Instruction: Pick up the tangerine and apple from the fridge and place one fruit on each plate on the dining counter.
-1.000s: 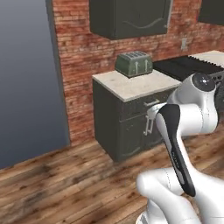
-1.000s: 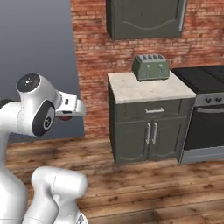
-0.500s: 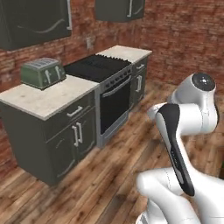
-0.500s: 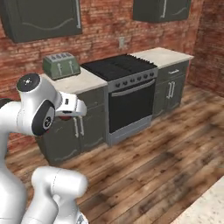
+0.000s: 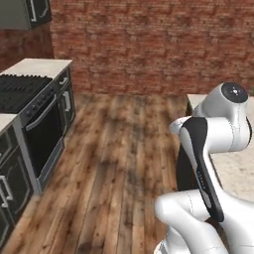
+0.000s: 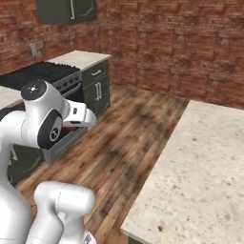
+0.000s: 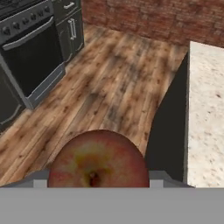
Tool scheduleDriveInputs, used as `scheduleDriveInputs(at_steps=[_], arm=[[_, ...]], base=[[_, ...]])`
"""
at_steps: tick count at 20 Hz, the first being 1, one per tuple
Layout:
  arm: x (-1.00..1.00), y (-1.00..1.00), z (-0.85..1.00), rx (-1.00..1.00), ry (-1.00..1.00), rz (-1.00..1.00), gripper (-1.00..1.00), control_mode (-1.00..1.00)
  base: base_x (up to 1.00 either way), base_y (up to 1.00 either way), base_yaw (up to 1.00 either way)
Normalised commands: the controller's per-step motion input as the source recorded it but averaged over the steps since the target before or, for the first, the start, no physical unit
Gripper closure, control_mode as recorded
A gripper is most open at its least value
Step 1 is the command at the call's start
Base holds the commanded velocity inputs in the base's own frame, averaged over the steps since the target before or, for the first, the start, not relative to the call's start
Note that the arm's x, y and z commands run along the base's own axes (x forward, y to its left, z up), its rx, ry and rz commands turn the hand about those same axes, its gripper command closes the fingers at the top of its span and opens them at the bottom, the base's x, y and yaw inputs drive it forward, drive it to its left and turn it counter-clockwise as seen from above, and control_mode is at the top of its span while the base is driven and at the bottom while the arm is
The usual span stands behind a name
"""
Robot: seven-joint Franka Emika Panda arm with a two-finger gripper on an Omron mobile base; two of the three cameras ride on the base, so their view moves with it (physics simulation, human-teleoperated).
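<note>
Hand view: apple (image 7: 98, 161) in claw (image 7: 98, 181)

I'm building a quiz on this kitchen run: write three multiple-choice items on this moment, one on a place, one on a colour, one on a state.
1. Where does the dining counter lie in the right base view?
A. lower right
B. upper left
C. behind the stove

2. What colour is the fruit in the hand view?
A. bright orange
B. green
C. red with yellow patches

3. What is the gripper doing?
A. hanging open and empty
B. holding the apple
C. gripping the oven handle

Answers: 1 A, the speckled beige top fills that corner, while the stove stands across the wood floor. 2 C, the skin is red with yellowish streaks. 3 B, the apple sits between the fingertips in the hand view.
</note>
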Motion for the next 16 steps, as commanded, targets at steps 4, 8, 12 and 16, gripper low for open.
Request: scheduleDriveInputs(at_steps=[4, 8, 12, 16], arm=[[0.0, 0.0, 0.0, 0.0, 0.0, 0.0, 1.0, 1.0], [0.0, 0.0, 0.0, 0.0, 0.0, 0.0, 1.0, 1.0], [0.0, 0.0, 0.0, 0.0, 0.0, 0.0, 1.0, 1.0], [0.0, 0.0, 0.0, 0.0, 0.0, 0.0, 1.0, 1.0]], base=[[0.1, 0.35, -0.54], [0.63, 1.0, -0.3], [1.0, 0.76, -0.25], [1.0, 0.17, -0.27]])
